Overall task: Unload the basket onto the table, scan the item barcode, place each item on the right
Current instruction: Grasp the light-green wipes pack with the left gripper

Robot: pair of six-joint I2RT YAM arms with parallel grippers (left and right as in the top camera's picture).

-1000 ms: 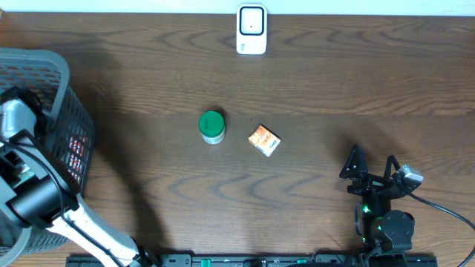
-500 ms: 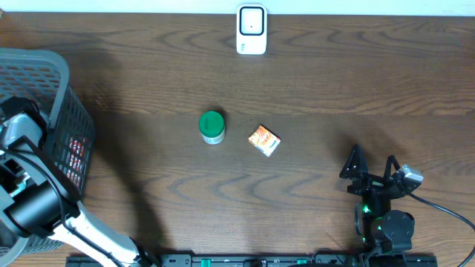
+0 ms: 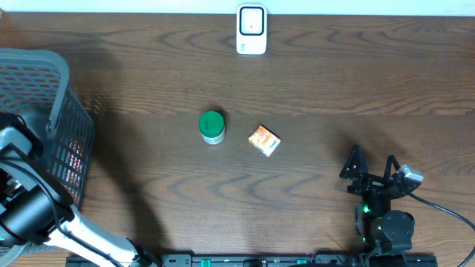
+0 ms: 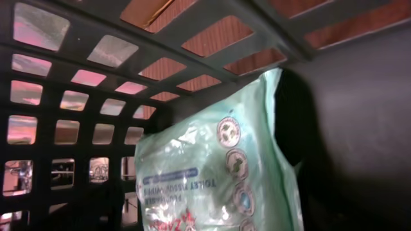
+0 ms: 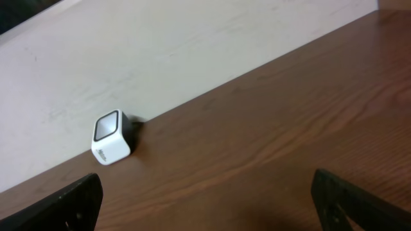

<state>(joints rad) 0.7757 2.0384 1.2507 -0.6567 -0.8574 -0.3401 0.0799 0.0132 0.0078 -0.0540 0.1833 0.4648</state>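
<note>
A white barcode scanner (image 3: 251,30) stands at the table's far edge and also shows in the right wrist view as the scanner (image 5: 112,138). My left arm (image 3: 26,211) reaches down into the dark mesh basket (image 3: 52,81) at the left. Its camera is close on a pale green plastic pack (image 4: 212,173) leaning on the basket wall. The left fingers show in neither view. My right gripper (image 3: 371,169) rests open near the front right, with nothing between its fingertips (image 5: 70,202).
A jar with a green lid (image 3: 212,127) and a small orange box (image 3: 264,139) stand mid-table. The basket holds more items behind its mesh, among them a red pack (image 3: 74,159).
In the overhead view the left arm has slid toward the front edge, lower over the basket. The right arm has not moved.
</note>
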